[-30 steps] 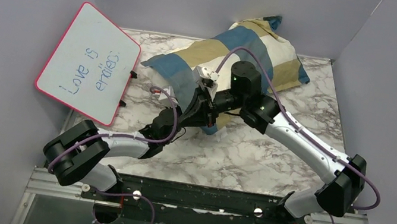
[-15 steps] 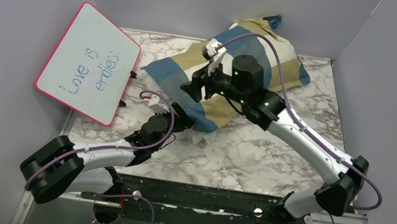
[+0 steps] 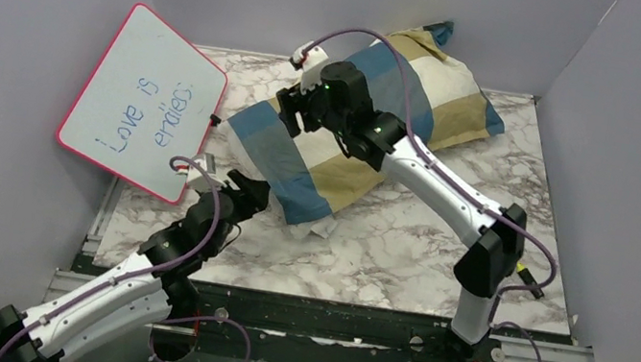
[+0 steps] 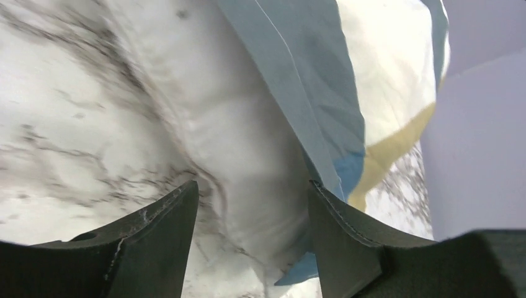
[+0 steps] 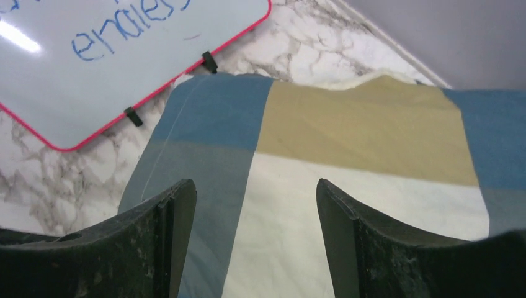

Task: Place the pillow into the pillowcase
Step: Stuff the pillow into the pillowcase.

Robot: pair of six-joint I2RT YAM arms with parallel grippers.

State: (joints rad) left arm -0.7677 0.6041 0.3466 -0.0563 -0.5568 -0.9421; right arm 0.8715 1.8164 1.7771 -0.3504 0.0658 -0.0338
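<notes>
Both arms stretch forward. The left fingers spread wide near the soft white pillow end; the right fingers gape above the plump checked pillowcase.

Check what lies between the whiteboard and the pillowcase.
Only a narrow bare strip of marble table. Two black clips on the whiteboard jut into it toward the pillowcase. Clearest in the right wrist view.

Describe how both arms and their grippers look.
The left arm and right arm have white links, black joints and loose purple cables. Green lights glow on the right arm. The left gripper and right gripper are black and scuffed.
</notes>
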